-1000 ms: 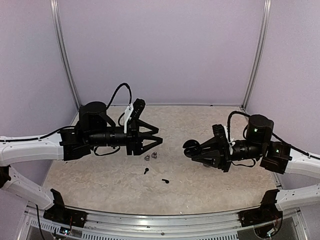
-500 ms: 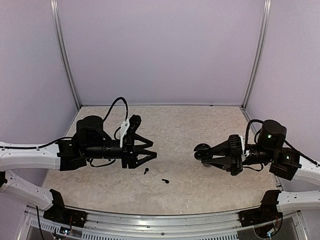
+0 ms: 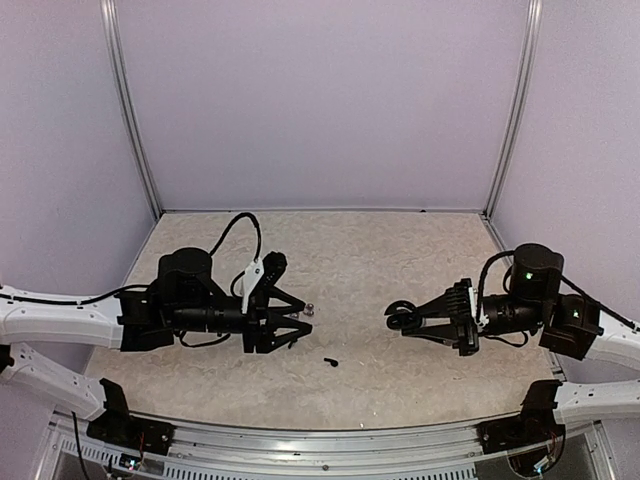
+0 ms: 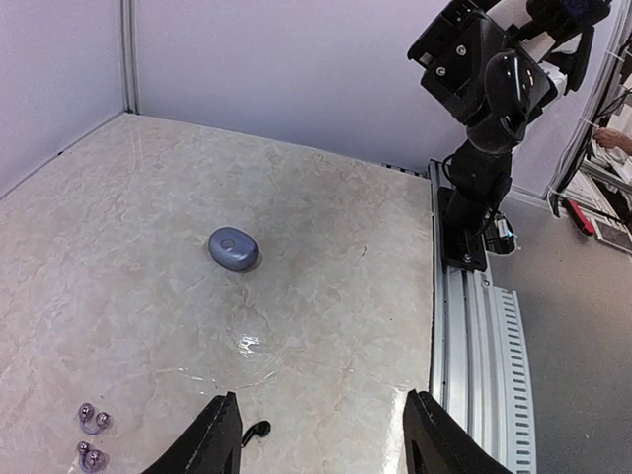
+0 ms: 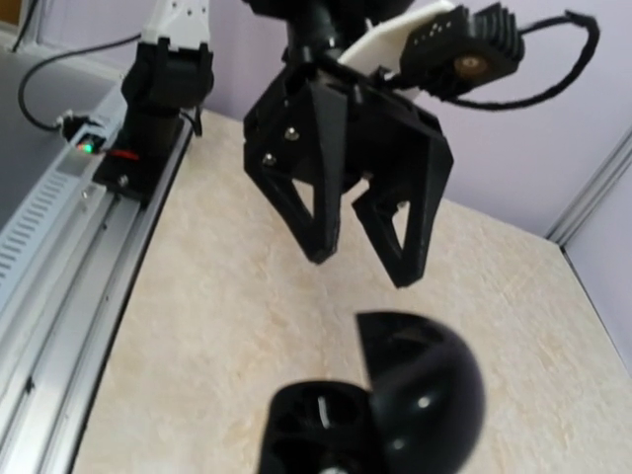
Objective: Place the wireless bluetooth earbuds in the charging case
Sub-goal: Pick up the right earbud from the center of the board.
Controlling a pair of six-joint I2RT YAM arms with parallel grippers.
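So, left gripper (image 4: 322, 415) is part open, high over a black earbud (image 4: 259, 430).
That bud lies on the table (image 4: 326, 247) off-centre, towards one side of the jaws. Closing from here would only close on air, well above the tiny thing. Two silvery earbuds (image 4: 92, 420) sit off to the side, the other black earbud (image 3: 330, 361) lies apart, and a grey-blue puck (image 4: 234, 248) is further out. The right gripper (image 3: 415, 318) clamps the open charging case (image 5: 380, 410) in the air, well apart from the buds. Compared with half a second ago, the left gripper has dropped over the bud and the right has eased lower.
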